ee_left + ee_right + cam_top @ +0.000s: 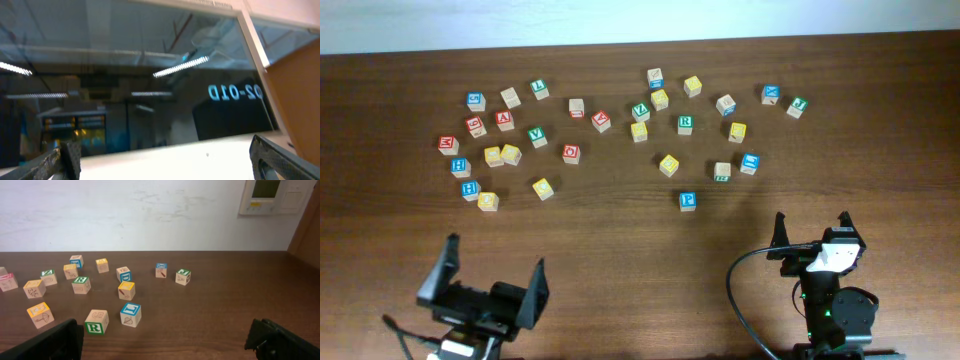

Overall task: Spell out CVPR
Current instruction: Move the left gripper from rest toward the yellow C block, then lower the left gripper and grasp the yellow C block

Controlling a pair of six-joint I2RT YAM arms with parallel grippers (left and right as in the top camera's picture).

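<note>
Both arms sat drawn back at the near edge of the table (620, 270). The left gripper (497, 254) was tilted upward, so its wrist camera showed only a window (150, 75) rather than the table. Its jaws were spread wide with nothing between them. The right gripper (812, 218) pointed level toward the far side, its jaws likewise parted and empty. The letter blocks lay scattered over the far half of the table, well apart from both grippers. Nearest the right gripper, ahead and to its left, was a blue block, with the blue P block (688, 200) farther left. The green R block (685, 124) sat farther back, with a green V block (640, 111) just beyond it to the left. No C could be read with certainty.
</note>
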